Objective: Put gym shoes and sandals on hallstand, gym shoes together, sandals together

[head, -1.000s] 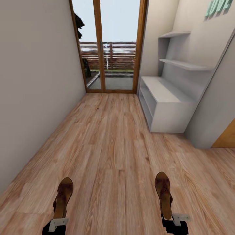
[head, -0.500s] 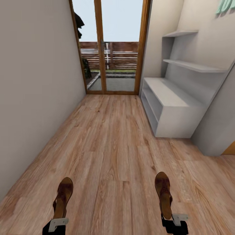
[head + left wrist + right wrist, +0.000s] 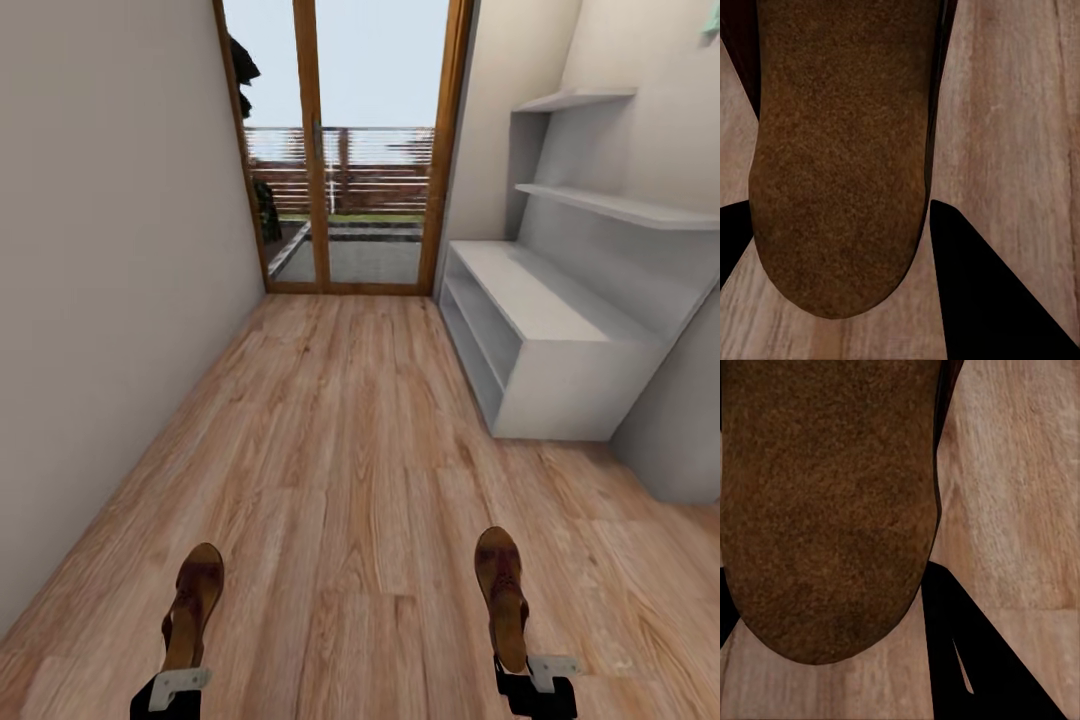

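Note:
Each of my grippers holds one of the two sandals just above the corridor floor (image 3: 350, 450). My left gripper (image 3: 172, 684) is shut on the heel of the left brown sandal (image 3: 193, 598), toe pointing ahead. My right gripper (image 3: 524, 678) is shut on the right sandal (image 3: 500, 592). In the wrist views the tan footbeds (image 3: 840, 165) (image 3: 825, 510) sit between black fingers (image 3: 979, 300) (image 3: 971, 660). The hallstand (image 3: 560, 335), a low white-grey bench with open shelves, stands ahead on the right. The gym shoes are out of view.
A wood-framed glass door (image 3: 345, 150) closes the corridor's far end. A plain wall (image 3: 100, 250) runs along the left. Floating shelves (image 3: 620, 205) hang above the bench, and a grey wall corner (image 3: 675, 440) juts out at the near right.
The whole view has shifted: the hallstand and door now sit closer and further right, so the camera has moved forward. Both sandals stay held in the same place in the picture.

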